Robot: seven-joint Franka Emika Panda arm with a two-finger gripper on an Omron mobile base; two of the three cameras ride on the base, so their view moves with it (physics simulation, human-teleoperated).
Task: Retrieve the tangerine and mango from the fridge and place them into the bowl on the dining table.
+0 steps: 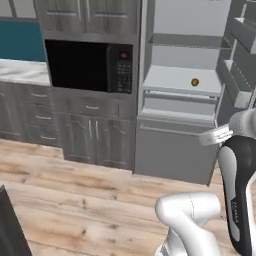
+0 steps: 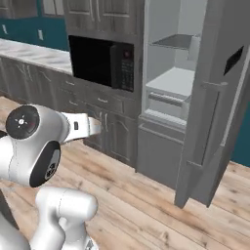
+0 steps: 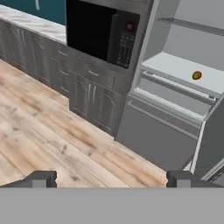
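The fridge stands open, its pale shelves bare except for one fruit. The mango, red blending to yellow-green, lies on the middle shelf towards its right side, and shows again as the mango in the hand view. My gripper is open with nothing between its fingers, well short of the fridge and above the wooden floor. It points towards the cabinets and fridge, as the gripper in the right base view shows. The tangerine, the bowl and the dining table are out of view.
The fridge door hangs open to the right, with bins on its inner side. A black microwave sits in grey cabinets left of the fridge. A marble counter runs further left. Wooden floor lies open in front.
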